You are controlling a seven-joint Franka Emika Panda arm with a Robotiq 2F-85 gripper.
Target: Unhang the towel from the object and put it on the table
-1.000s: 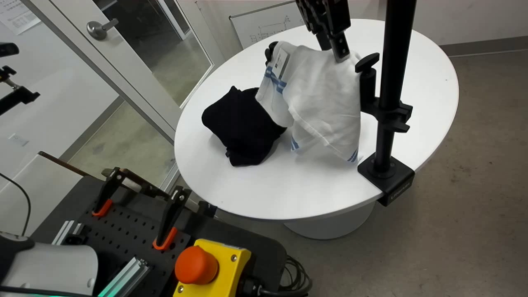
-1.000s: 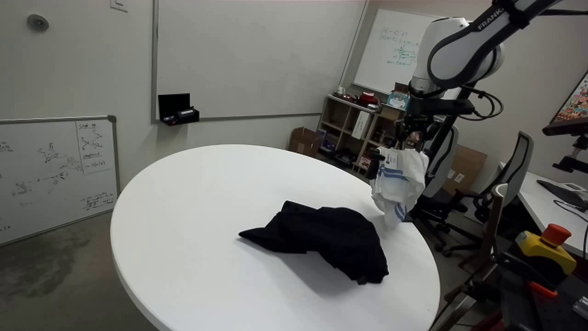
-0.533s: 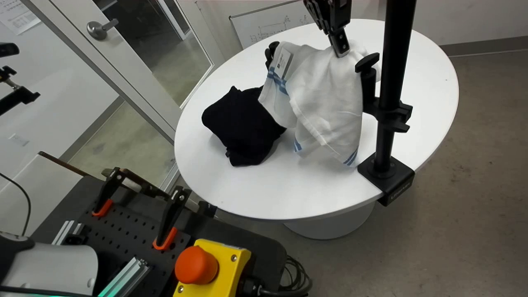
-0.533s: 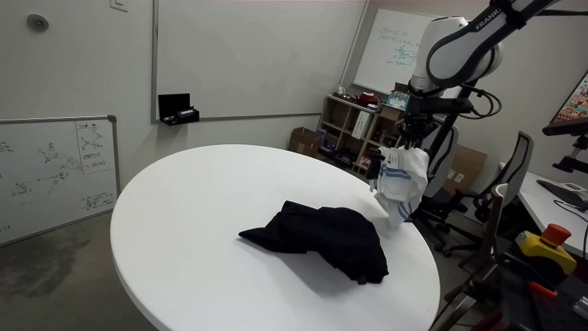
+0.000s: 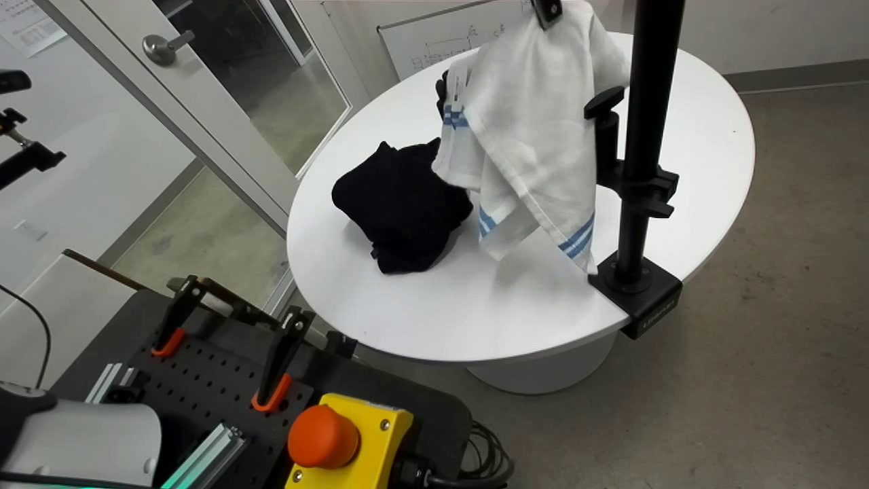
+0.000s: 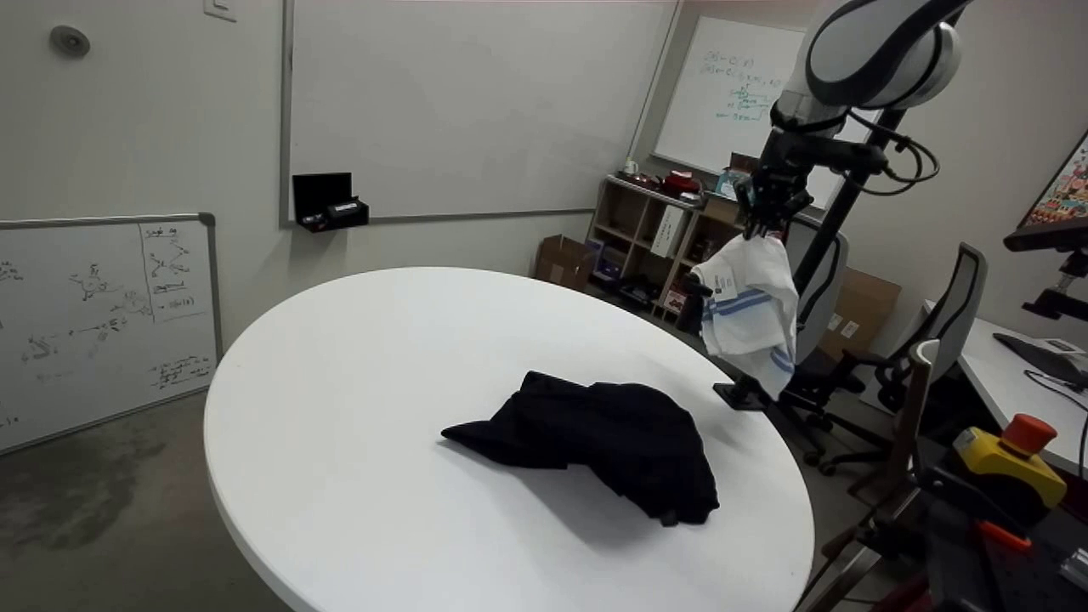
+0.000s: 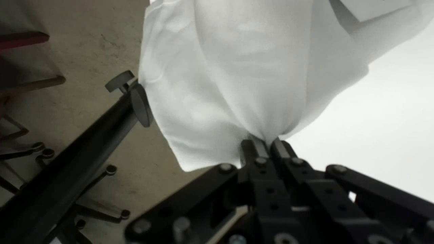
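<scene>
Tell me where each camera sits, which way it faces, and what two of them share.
Wrist view: on the wrist, looking down at the towel; the gripper pinching it shows at the bottom.
An exterior view: high up, looking down past a stop button at the table; one finger shows at top.
An exterior view: a little above the table, looking across it toward shelves; arm and gripper show at right.
Both exterior views share table, towel, black cloth and stop button.

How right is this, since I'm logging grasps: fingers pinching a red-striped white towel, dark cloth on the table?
The stripes are blue, not red, in both exterior views; the fingers do pinch the white towel, with dark cloth on the table.
</scene>
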